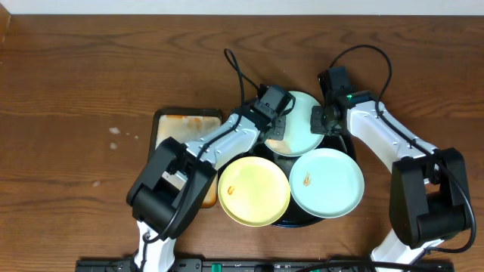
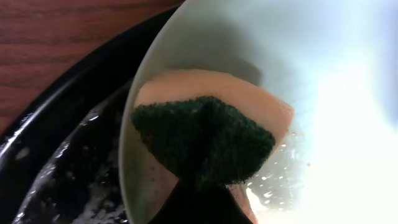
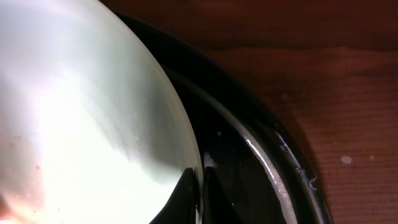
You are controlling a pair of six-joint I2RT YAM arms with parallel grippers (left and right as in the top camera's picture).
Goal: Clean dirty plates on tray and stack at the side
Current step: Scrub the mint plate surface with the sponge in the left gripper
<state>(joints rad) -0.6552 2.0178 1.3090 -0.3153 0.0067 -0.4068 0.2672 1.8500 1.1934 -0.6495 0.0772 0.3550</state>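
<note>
Three round plates lie face up on the black tray. Being circles, they have no long axis and point no particular way. The yellow plate is at the near left and a near mint plate at the near right, just beside each other, each with a small orange smear near its middle. The far mint plate lies behind them, towards the back of the tray, and both arms meet at it. The left fingers reach in over its left part and are closed on a sponge. The sponge's dark green scouring side faces the wrist camera, and its peach-coloured body is pressed against the plate's inner surface close to the rim. Small wet specks show on the plate beside the sponge. The right fingers come in from the plate's right edge and are closed on the rim itself, one finger above the plate and one below. In the right wrist view the pale edge curves down between them, with the glossy tray wall just outside. Whether this plate lies flat or is tipped up a little, I cannot tell. A smaller, orange-stained rectangular tray sits on the wooden desk to the left of the black tray, partly hidden by the left arm.
</note>
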